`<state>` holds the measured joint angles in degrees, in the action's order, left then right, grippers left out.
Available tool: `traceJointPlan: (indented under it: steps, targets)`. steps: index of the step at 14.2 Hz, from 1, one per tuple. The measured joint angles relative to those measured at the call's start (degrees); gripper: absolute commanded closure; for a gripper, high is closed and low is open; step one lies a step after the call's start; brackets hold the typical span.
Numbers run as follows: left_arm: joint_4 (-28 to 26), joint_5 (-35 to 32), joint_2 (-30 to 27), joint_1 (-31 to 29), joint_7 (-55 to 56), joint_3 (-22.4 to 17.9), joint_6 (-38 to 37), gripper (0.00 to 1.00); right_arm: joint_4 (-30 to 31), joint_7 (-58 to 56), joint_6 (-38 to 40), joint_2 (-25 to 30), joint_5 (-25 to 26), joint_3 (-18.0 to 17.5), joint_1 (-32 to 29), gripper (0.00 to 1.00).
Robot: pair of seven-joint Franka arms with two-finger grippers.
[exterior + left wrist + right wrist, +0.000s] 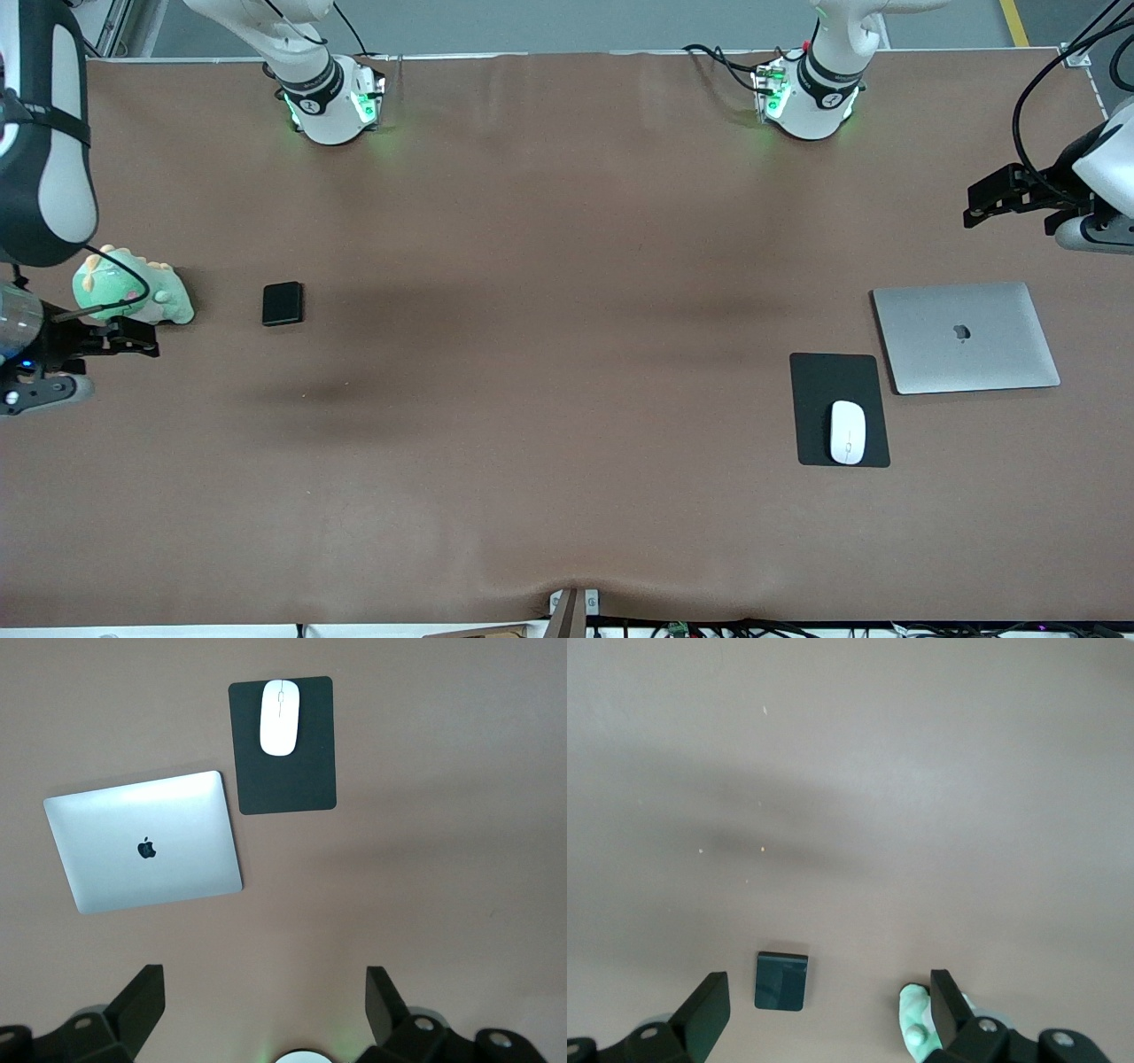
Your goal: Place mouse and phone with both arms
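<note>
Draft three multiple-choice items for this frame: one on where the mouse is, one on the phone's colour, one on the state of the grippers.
1. Where is the mouse?
A. on the laptop
B. on the black pad
C. beside the plush toy

2. What colour is the phone?
A. black
B. silver
C. white

3. How are the left gripper and the right gripper?
A. both shut on things
B. one open, one shut
C. both open and holding nothing

Key: 1 B, the white mouse rests on the pad beside the silver laptop. 2 A, it is a glossy black rectangle near the green plush toy. 3 C, each wrist view shows spread fingers with nothing between them.
</note>
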<state>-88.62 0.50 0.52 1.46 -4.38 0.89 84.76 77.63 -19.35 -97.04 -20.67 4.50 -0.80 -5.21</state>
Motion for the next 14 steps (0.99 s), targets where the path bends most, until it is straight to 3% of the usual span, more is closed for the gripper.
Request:
traceJointPlan:
  steps: [3,6,10,14]
  targets:
    - [0.0,0.0,0.0,0.0,-0.1,0.0,0.5,0.0,-6.5,3.6,8.5,0.9,-0.7,-1.0,0.6,0.0]
    - [0.0,0.0,0.0,0.0,-0.3,0.0,0.8,0.0,-7.8,17.4,16.5,3.4,-1.2,-1.8,1.8,0.0]
    - [0.0,0.0,0.0,0.0,-0.3,-0.1,1.0,0.0,-7.1,21.6,21.8,7.4,-1.2,-2.2,2.3,0.0]
    - [0.0,0.0,0.0,0.0,-0.3,-0.2,1.0,0.0,-0.5,22.3,21.1,12.7,-1.5,-2.1,2.3,0.0]
